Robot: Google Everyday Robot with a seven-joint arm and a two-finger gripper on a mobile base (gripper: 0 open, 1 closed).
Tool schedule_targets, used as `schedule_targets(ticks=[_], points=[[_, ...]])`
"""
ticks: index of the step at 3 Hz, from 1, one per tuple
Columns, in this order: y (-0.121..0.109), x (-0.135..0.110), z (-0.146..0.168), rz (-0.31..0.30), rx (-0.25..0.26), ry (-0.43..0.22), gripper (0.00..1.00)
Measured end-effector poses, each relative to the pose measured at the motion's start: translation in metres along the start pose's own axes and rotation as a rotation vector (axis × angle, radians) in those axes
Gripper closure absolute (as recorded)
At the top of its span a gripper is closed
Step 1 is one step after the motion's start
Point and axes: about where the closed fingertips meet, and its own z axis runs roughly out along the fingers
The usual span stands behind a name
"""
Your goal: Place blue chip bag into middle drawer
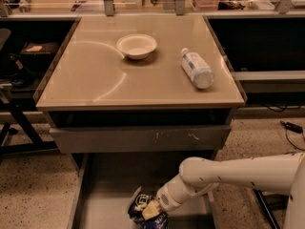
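Gripper: the gripper [150,210] was low at the bottom edge of the view, inside the pulled-out drawer, clenched on the top of the snack bag.
Arm: the white arm [238,173] reached in from the right, crossing over the drawer's right side and bending down to the bag.
Blue chip bag: the blue chip bag [139,205] was crumpled and roughly upright over the drawer floor, partly cut off by the bottom of the view; whether it touched the floor could not be told.
Middle drawer: the middle drawer [107,192] stood open below the table, showing a plain grey floor and low side walls.
Drawer above: the upper drawer front [138,138] was a grey panel with pale scratch marks, sitting just under the tabletop.
In the way: the arm's wrist covered the right part of the bag and part of the drawer floor.
Tabletop: the tan table [90,75] carried a curved glare mark.
Bowl: a white bowl [137,46] sat upright toward the back centre.
Bottle: a clear plastic bottle [196,68] with a white label lay on its side near the right edge, well apart from the bowl.
Room: speckled floor [33,190], a dark stand [14,113] on the left, a black cable [291,127] on the right, cluttered benches behind.
Writing: white lettering on the bag and print on the bottle label were not readable.
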Motion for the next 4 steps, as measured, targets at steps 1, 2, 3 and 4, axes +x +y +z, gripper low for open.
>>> schedule_targets(ticks=[1,2,3,4], points=[[-0.022,-0.01,0.003,0.012,0.049,-0.06,1.0],[-0.038,-0.019,0.001,0.01,0.098,-0.101,1.0],[-0.049,-0.026,0.004,0.049,0.132,-0.129,1.0],[-0.05,-0.027,0.004,0.052,0.135,-0.133,0.82]])
